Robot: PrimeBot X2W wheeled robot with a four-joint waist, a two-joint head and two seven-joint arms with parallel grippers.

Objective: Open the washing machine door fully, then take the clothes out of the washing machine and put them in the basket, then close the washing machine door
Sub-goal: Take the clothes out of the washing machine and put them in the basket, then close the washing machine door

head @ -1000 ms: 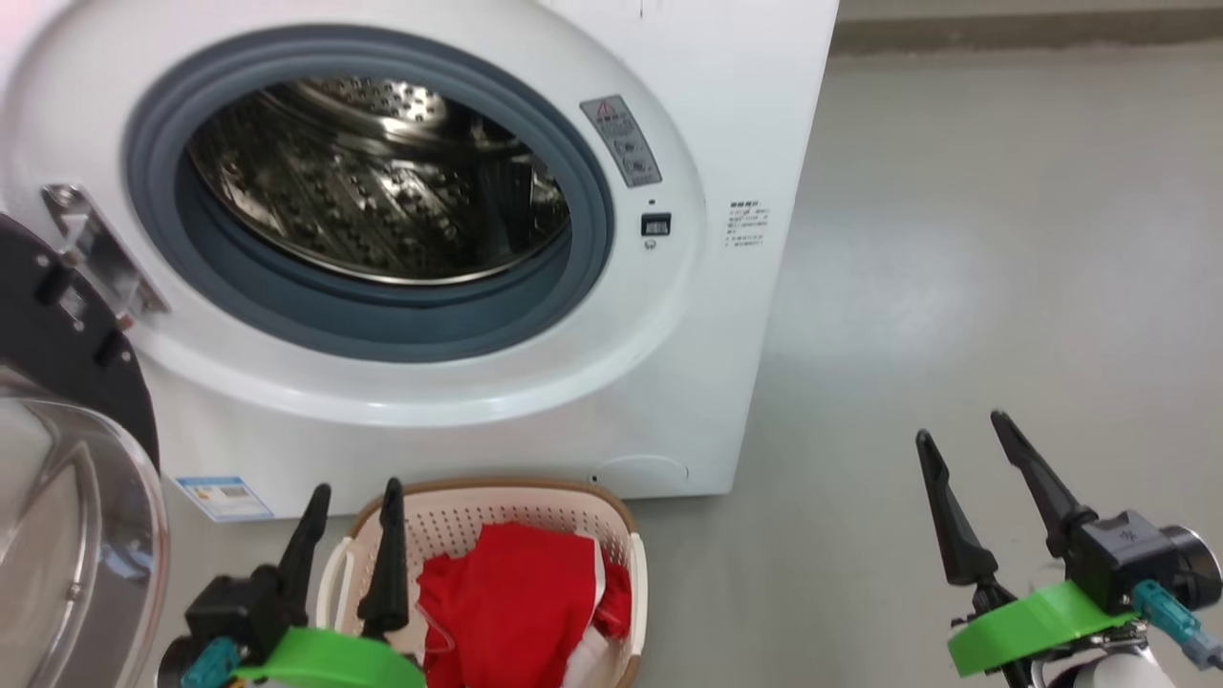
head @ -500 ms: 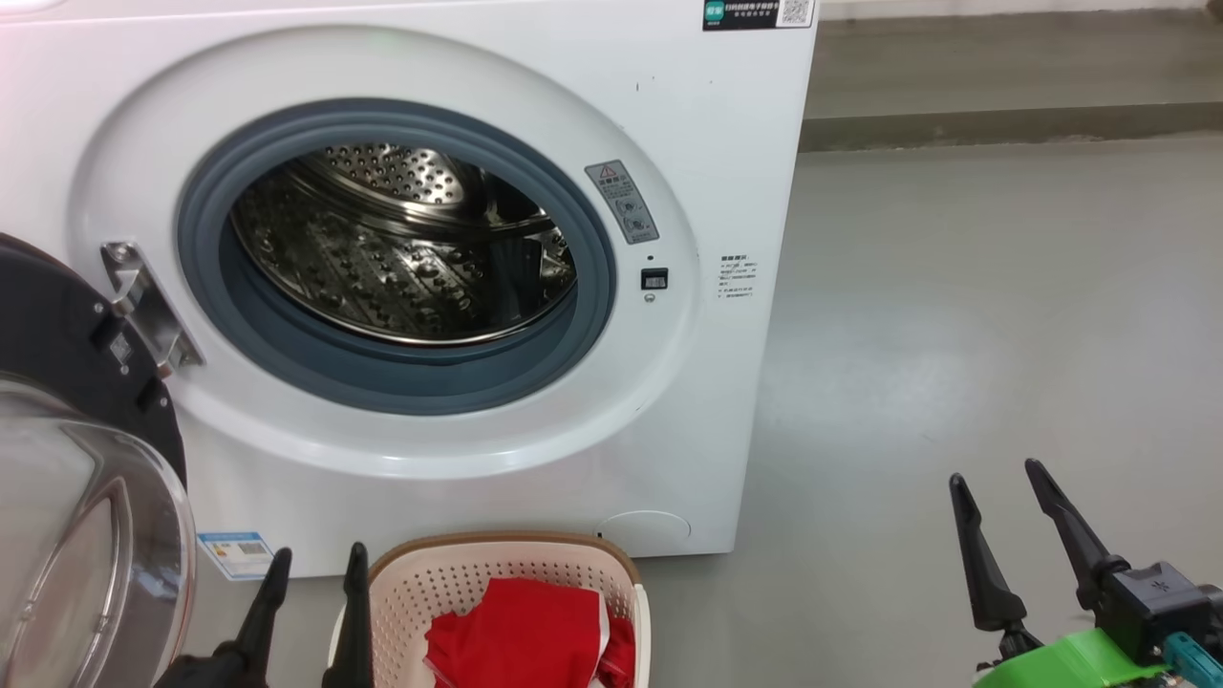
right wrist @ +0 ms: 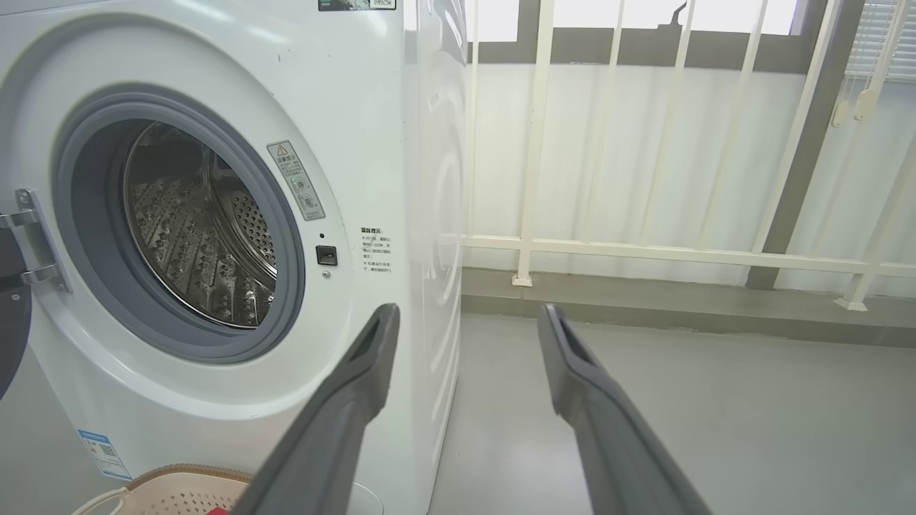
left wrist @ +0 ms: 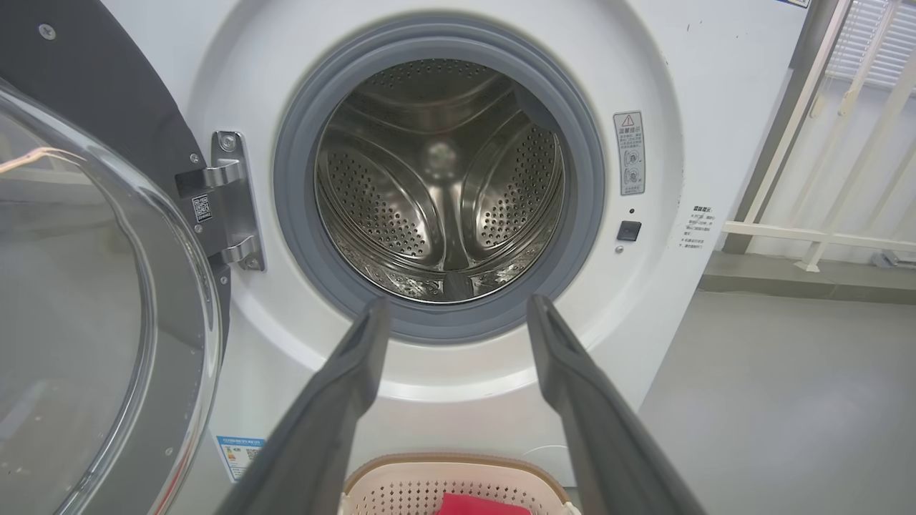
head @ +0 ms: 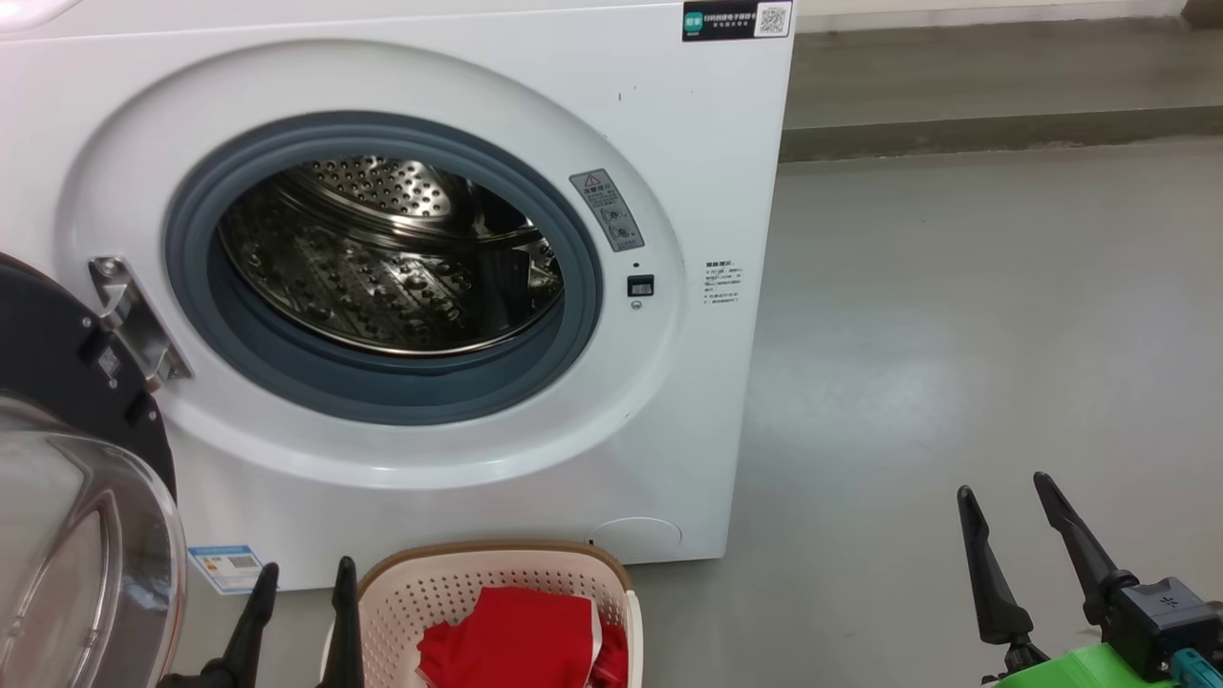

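**Washing machine** (head: 669, 115): white front loader, stood on the floor (head: 955, 334). The steel drum (head: 382, 258) is seen bare, and no fabric is noted inside the grey rubber ring (head: 382, 406).

**Washing machine door** (head: 57, 334): open wide on its hinge (head: 134, 320) at the machine's left side. The black rim and glass bowl are turned outward, well apart from the latch slot (head: 640, 286) on the right of the opening.

**Clothes** (head: 516, 640): a red bundle with white trim, lodged inside the basket.

**Basket** (head: 497, 552): set on the floor just beside the machine's lower front edge, below the opening and near the door.

**Left end effector** (head: 306, 573): fingers spread wide, nothing held. It is placed low between door and basket and aimed at the drum.

**Right end effector** (head: 1005, 487): fingers spread, nothing gripped. It is placed over bare floor, well apart from the machine's right corner.

**Step in hand:** unloading is judged done, and closing the door is judged due.

**Method advised:**
- The door is best taken by the left end effector, which is nearest.
- Contact is best made on the black rim at the edge farthest from the hinge, not on the glass bowl.
- The door is to be pushed in an arc about the hinge.
- The basket rim should be checked against the door's sweep.
- A firm last press on the latch side is called for, until the catch is judged seated.
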